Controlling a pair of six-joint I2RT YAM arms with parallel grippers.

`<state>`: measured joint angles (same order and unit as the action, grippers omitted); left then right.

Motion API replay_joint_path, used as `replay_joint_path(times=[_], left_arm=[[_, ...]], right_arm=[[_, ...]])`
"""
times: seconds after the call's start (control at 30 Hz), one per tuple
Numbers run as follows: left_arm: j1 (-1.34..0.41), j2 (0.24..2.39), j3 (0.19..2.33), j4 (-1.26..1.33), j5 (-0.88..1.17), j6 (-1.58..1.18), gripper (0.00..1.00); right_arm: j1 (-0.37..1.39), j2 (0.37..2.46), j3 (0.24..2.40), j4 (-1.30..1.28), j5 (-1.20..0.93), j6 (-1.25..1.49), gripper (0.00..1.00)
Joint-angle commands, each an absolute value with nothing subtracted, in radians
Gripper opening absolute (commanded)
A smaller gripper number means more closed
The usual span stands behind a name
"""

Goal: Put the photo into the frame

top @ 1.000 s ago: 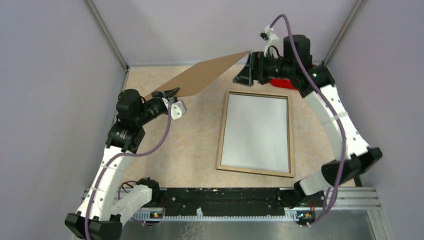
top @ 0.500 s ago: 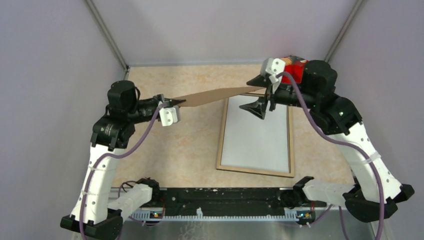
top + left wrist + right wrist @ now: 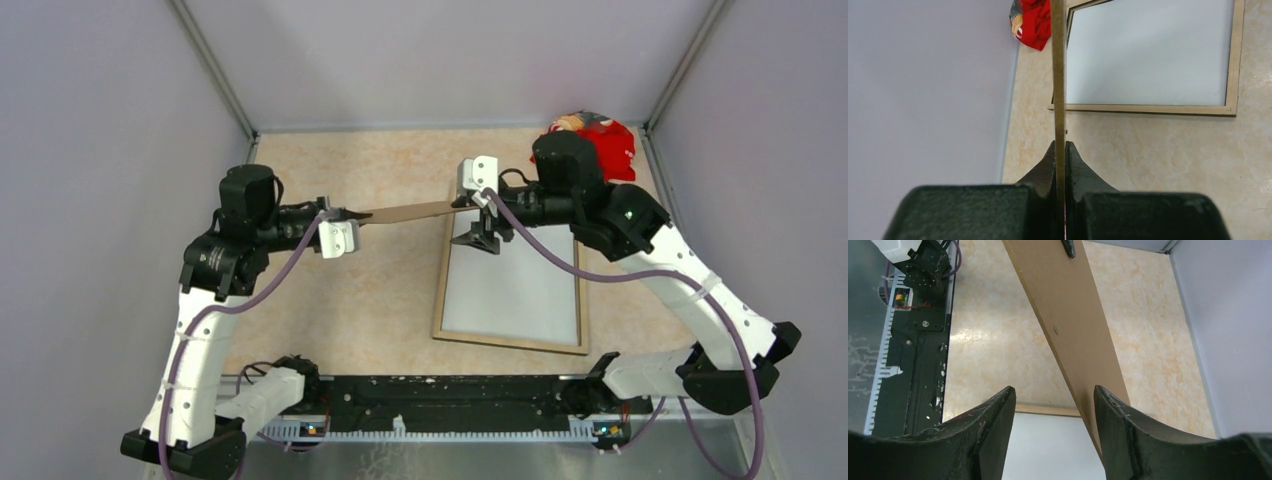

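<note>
The frame point(image 3: 510, 341) lies on the table with its tan back up. The photo point(image 3: 515, 285) fills it, plain white back showing. A plain brown backing board point(image 3: 410, 211) hangs in the air to the frame's left, edge-on in the top view. My left gripper point(image 3: 350, 214) is shut on the board's left end, and the left wrist view shows both fingers pinching it point(image 3: 1059, 147). My right gripper point(image 3: 475, 218) is open around the board's right end, over the frame's far left corner. In the right wrist view the board point(image 3: 1068, 315) runs against one finger, leaving a gap to the other point(image 3: 1053, 388).
A red bag point(image 3: 610, 140) lies in the back right corner. Grey walls close the table on three sides. A black rail point(image 3: 450, 405) with both arm bases runs along the near edge.
The right gripper has swung from the back right toward the middle, and its jaws have narrowed. The board has turned edge-on. The left gripper has kept its hold.
</note>
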<state>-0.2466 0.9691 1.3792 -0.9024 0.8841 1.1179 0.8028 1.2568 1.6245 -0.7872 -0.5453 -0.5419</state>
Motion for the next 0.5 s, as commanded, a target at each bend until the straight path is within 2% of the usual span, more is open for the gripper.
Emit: replay_joint_path(times=[0.0, 0.27, 0.33, 0.4, 0.47], left_arm=[[-0.249, 0.956, 1.435, -0.818, 0.979, 1.166, 0.00], [-0.249, 0.936, 1.444, -0.828, 0.971, 1.192, 0.00], [-0.249, 0.936, 1.452, -0.827, 0.968, 1.186, 0.00], [-0.249, 0.934, 1.452, -0.818, 0.964, 1.179, 0.00], [-0.249, 0.927, 1.438, -0.760, 0.960, 1.149, 0.00]], right_arm=[[0.833, 1.274, 1.660, -0.754, -0.503, -0.606, 0.53], [0.852, 1.309, 1.649, -0.722, -0.436, -0.655, 0.32], [0.857, 1.313, 1.646, -0.714, -0.421, -0.665, 0.22], [0.862, 1.312, 1.639, -0.693, -0.394, -0.662, 0.00], [0.863, 1.301, 1.624, -0.654, -0.376, -0.651, 0.00]])
